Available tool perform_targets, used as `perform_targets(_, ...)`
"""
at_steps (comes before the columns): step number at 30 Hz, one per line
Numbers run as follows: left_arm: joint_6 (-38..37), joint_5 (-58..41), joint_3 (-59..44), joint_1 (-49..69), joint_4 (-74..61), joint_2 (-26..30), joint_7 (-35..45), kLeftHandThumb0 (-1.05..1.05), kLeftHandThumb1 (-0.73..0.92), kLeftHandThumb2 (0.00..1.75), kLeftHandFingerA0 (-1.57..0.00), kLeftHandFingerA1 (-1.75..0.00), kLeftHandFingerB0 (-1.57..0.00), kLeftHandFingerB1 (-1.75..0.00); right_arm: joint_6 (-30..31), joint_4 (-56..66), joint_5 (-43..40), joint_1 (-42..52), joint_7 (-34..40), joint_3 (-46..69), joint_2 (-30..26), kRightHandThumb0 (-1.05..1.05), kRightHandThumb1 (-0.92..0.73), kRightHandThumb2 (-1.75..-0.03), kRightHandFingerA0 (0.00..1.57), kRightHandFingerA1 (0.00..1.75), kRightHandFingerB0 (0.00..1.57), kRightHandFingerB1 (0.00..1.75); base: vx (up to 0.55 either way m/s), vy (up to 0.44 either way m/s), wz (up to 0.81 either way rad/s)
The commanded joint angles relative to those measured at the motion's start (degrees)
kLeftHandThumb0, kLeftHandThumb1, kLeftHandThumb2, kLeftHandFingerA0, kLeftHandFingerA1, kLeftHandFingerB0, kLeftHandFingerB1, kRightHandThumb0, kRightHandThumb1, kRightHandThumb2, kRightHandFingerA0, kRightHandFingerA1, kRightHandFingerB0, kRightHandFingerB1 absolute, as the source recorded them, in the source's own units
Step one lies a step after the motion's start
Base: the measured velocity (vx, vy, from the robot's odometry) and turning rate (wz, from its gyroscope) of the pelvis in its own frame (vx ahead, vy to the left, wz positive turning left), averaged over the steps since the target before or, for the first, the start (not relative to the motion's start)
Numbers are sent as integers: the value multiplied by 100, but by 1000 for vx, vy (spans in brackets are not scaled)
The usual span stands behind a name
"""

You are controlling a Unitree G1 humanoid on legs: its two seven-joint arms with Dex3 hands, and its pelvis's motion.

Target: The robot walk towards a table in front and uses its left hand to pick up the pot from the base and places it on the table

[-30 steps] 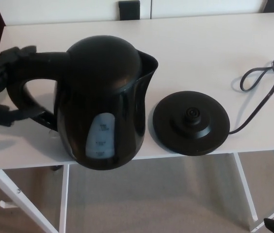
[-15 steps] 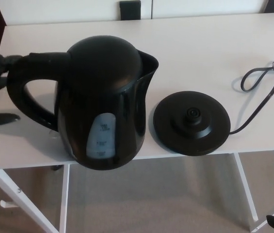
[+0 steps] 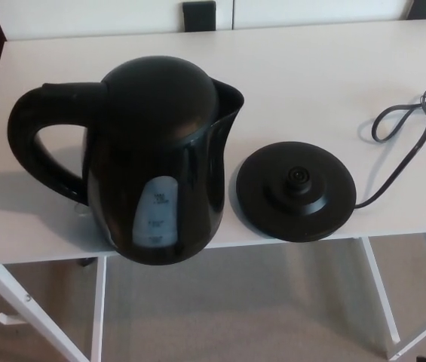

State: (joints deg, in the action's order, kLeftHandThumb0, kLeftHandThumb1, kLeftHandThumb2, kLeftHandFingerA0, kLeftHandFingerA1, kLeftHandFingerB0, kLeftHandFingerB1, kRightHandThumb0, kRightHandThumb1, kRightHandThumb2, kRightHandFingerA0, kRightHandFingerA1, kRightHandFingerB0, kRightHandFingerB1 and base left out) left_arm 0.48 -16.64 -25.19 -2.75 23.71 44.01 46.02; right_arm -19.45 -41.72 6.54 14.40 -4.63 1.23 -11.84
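Head view: the pot stands upright on the bench, just left of the base and off it. The left hand gripped its handle a moment ago. Now the left hand doesn't show, so I cannot tell how open it is. The job looks done.

On my feed, the pot stands upright on the table, left of centre near the front edge, its handle pointing left and its spout right. The base lies flat just beside it on the right, not touching, also near the front edge. The cord runs from the base rightward and back, looping near the table's right end. The floor shows below.
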Motion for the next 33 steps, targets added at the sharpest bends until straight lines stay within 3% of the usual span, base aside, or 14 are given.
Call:
perform_targets(1,-610,-618,-983,1961,-361,-906,100,-79,45,79,0,0,0,0,-207,-457,-57,-19,25,89,-135,17,-92,-73,28,53,8,39,0,0,0)
perform_targets(2,-615,-599,-1005,2030,-423,-958,79,-79,45,79,0,0,0,0,-215,-481,-61,-27,29,93,-134,17,-92,-73,28,53,8,39,0,0,0)
perform_targets(4,-793,-301,-844,2884,-874,-1863,-570,-79,50,84,0,-10,0,-3,-159,-295,-90,159,57,113,-94,11,-92,-75,22,48,7,38,0,0,0)
perform_targets(7,-830,-266,-601,3369,-742,-2552,-673,-81,51,84,0,-7,0,0,-253,-400,-76,246,109,119,-68,10,-92,-76,22,48,6,38,0,0,0)
perform_targets(8,-849,41,-347,3548,-691,-2837,-986,-77,50,87,0,-16,0,-9,-245,-346,36,287,237,86,-104,8,-92,-73,21,45,8,37,0,0,0)
perform_targets(15,-1024,1332,922,3690,-657,-3235,-1675,-76,49,90,0,-17,0,-13,-393,-438,-50,252,316,204,-81,5,-92,-74,17,44,4,36,0,0,1)
perform_targets(16,-952,1450,1053,3673,-681,-3229,-1782,-79,64,60,0,-21,0,-17,-425,-462,-20,250,344,192,-84,4,-92,-73,17,44,3,36,0,0,0)
perform_targets(17,-848,1577,1205,3641,-690,-3205,-1907,-79,64,60,0,-21,0,-17,-466,-481,37,252,390,169,-96,4,-92,-73,17,44,3,36,0,0,0)
perform_targets(18,-830,1742,1394,3576,-697,-3232,-2032,-77,52,91,0,-20,0,-14,-528,-501,17,264,406,193,-86,3,-92,-70,15,42,4,34,0,0,0)
perform_targets(20,-738,1829,1595,3549,-793,-3235,-2115,-79,52,92,0,-19,0,-13,-617,-535,-16,279,404,222,-75,2,-92,-76,9,41,3,33,0,0,0)
perform_targets(21,-616,1758,1694,3315,-566,-3249,-2064,-76,53,92,0,-20,0,-14,-720,-554,-70,268,425,270,-40,0,-91,-128,11,55,11,55,0,0,0)
perform_targets(22,-542,1699,1754,3153,-395,-3235,-2023,-77,53,91,0,-18,0,-13,-771,-575,-114,249,446,309,0,0,-91,-128,10,54,10,55,0,0,0)
perform_targets(23,-466,1624,1800,2982,-178,-3187,-1984,-75,52,91,0,-18,0,-14,-768,-602,-177,212,473,366,61,0,-92,-74,6,30,0,22,0,0,0)
perform_targets(33,-1047,1105,1475,2185,1603,-2810,-1727,-75,53,89,0,-15,0,-12,-785,-527,-266,71,509,603,127,-5,-89,-80,4,28,1,16,0,0,0)
